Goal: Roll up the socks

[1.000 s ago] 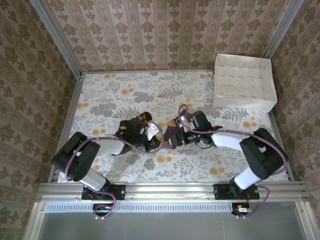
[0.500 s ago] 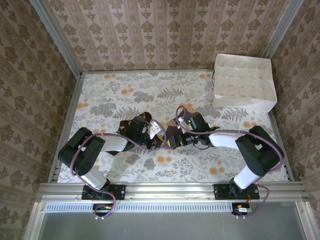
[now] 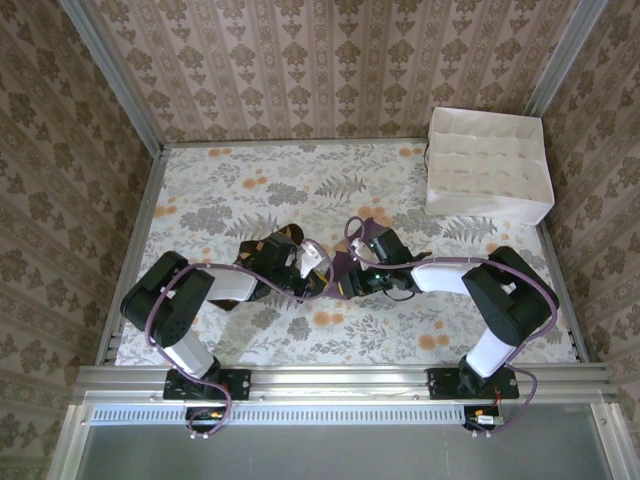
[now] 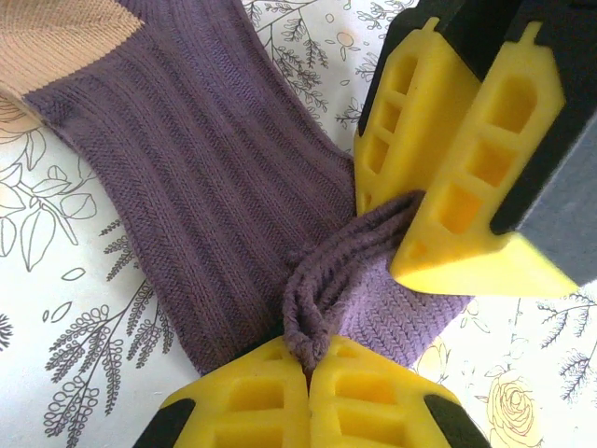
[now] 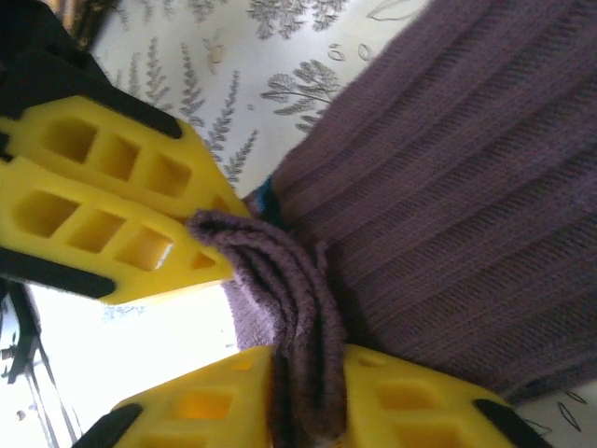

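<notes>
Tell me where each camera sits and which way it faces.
Top external: above and behind, facing down at the table; left arm, right arm show.
Left wrist: looks along the left gripper, shut on the purple sock.
Right wrist: looks along the right gripper, closing on that sock.
Shared: both wrist views show the pinched fold and opposite gripper.

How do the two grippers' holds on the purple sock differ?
The left gripper pinches a thin fold of the purple sock, fingers nearly touching; the right gripper is still closing around it, fingers apart. The left reaches from the left, the right from the right. Both are at the same ridge.
</notes>
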Controlling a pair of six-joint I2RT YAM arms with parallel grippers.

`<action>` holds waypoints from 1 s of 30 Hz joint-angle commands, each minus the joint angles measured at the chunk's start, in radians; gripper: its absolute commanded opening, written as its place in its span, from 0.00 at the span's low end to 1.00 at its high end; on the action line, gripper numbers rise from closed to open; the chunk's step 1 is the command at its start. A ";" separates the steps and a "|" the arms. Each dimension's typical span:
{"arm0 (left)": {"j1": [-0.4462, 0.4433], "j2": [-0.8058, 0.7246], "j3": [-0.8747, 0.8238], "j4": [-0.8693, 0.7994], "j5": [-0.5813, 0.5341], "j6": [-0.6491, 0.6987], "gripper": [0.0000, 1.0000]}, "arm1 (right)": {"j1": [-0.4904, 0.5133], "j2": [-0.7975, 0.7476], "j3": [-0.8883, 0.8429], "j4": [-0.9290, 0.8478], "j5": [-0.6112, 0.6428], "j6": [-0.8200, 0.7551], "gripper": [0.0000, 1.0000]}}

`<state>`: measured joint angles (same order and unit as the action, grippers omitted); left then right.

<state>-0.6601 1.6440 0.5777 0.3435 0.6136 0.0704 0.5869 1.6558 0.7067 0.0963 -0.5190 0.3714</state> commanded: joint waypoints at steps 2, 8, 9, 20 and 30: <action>-0.007 0.012 0.009 -0.026 -0.028 0.012 0.03 | 0.008 0.018 0.038 -0.130 0.138 0.015 0.13; -0.018 -0.103 -0.044 -0.017 -0.101 0.163 0.30 | 0.010 0.042 0.067 -0.280 0.222 0.026 0.07; -0.023 -0.141 -0.055 -0.017 -0.139 0.204 0.34 | 0.008 0.046 0.066 -0.287 0.219 0.027 0.07; -0.111 -0.388 -0.169 0.049 -0.254 0.717 0.33 | -0.005 0.067 0.104 -0.358 0.166 -0.022 0.08; -0.154 -0.211 -0.015 -0.044 -0.273 0.915 0.19 | -0.051 0.127 0.150 -0.448 0.113 -0.071 0.11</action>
<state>-0.8013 1.4002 0.5129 0.3458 0.3355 0.8700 0.5568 1.7294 0.8669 -0.2035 -0.4606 0.3370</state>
